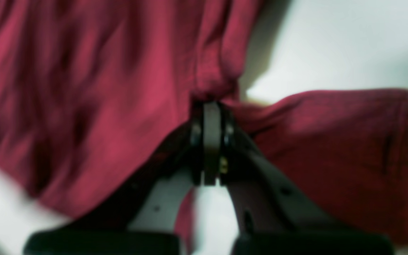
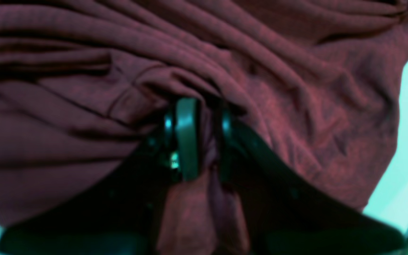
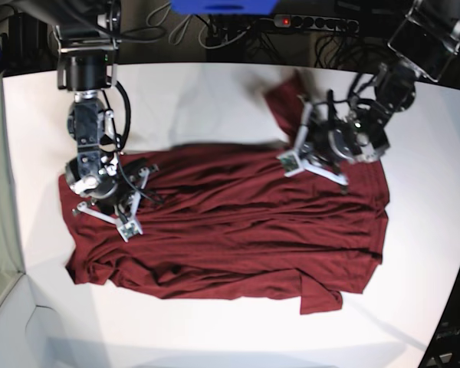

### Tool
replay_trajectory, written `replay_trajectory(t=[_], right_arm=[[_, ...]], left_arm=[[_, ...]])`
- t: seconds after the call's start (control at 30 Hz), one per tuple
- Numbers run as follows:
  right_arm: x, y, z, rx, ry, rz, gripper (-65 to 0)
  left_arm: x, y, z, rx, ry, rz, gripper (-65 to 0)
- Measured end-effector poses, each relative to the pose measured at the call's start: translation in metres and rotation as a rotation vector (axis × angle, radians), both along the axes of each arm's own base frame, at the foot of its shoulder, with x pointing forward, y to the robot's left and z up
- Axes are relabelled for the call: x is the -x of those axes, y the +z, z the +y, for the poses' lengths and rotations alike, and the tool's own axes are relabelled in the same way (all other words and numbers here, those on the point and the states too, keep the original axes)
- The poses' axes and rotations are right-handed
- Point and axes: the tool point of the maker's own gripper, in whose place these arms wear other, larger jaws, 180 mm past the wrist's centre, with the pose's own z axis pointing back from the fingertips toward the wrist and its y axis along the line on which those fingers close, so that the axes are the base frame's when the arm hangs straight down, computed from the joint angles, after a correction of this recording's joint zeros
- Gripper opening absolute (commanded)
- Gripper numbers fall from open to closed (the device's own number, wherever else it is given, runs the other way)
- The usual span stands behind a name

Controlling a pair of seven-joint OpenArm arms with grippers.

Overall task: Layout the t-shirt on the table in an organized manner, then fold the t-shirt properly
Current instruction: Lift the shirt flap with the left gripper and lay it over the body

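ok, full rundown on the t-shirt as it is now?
The t-shirt is plain dark red, thin soft fabric, spread wide across the white table, with long wrinkles running along it. One short sleeve sticks out at the far edge, another at the near edge. The left gripper is shut on a bunched fold; the right gripper pinches cloth at the other end.

Both arms low, jaws pinched on cloth

The left gripper (image 1: pixel 211 106) has its black jaws pressed together on a fold of the dark red fabric t-shirt (image 3: pixel 238 230); the right gripper (image 2: pixel 198 117), wrist angled downward, clamps a thicker bunch between slightly parted fingers (image 2: pixel 187 138).
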Motion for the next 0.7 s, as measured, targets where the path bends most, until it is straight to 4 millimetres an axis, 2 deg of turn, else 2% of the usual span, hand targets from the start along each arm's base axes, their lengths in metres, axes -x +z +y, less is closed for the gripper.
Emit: replay_trajectory(t=[0.1, 0.27, 0.37, 0.43, 0.5, 0.57, 0.7], right_arm=[[-0.001, 0.001, 0.003, -0.013, 0.004, -0.007, -56.9], [-0.004, 0.003, 0.008, -0.027, 0.016, -0.01, -56.9], [-0.006, 0.005, 0.002, 0.004, 0.012, -0.005, -56.9], [-0.005, 0.004, -0.002, 0.008, 0.006, -0.003, -56.9], [-0.003, 0.002, -0.002, 0.01, 0.005, 0.008, -56.9], [-0.004, 0.002, -0.001, 0.006, 0.006, 0.004, -56.9], [0.0, -0.001, -0.001, 0.006, 0.005, 0.009, -57.0]], left_arm=[[-0.01, 0.003, 0.034, -0.109, 0.005, -0.007, -64.8], [-0.023, 0.013, 0.065, -0.215, 0.04, -0.029, -64.8], [-0.033, 0.034, 0.091, -0.29, 0.101, -0.076, -64.8], [-0.043, 0.052, 0.094, -0.286, 0.112, -0.131, -64.8], [-0.046, 0.06, 0.087, -0.27, 0.102, -0.161, -64.8], [-0.039, 0.057, 0.078, -0.245, 0.085, -0.158, -64.8], [-0.012, 0.037, 0.08, -0.265, 0.075, -0.089, -64.9]])
